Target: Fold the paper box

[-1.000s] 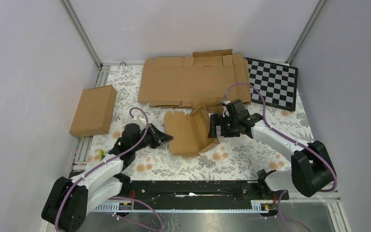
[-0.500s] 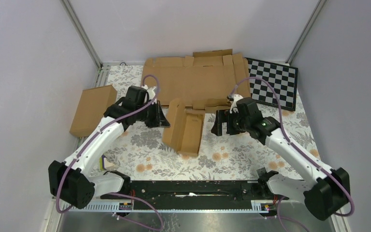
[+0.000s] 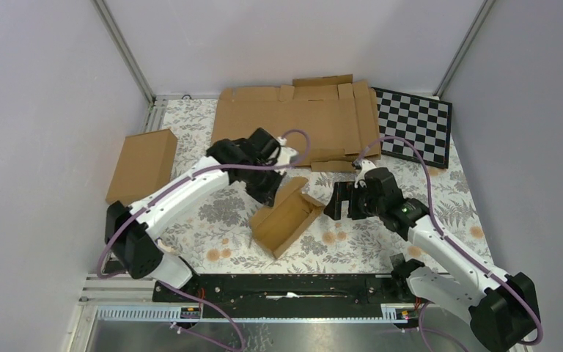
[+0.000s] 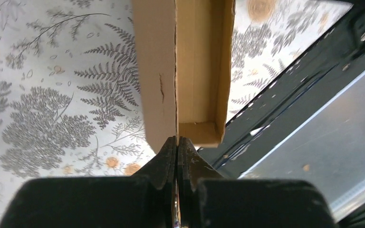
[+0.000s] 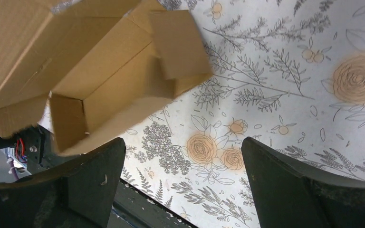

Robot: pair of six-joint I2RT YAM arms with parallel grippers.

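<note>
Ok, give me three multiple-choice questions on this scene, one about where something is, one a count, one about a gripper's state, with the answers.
1. Where does the checkerboard lie?
A. At the far right corner of the table
B. At the near left corner
C. In the middle, between the arms

2. How many closed cartons are there?
A. Three
B. None
C. One

3. What state is the left gripper in?
A. Open, holding nothing
B. Shut on the paper box's edge
C. Out of sight

Answers:
1 A, it sits at the back right, beside the flat cardboard sheets.
2 C, a single closed carton lies at the left.
3 B, the left wrist view shows it pinching a cardboard wall.
</note>
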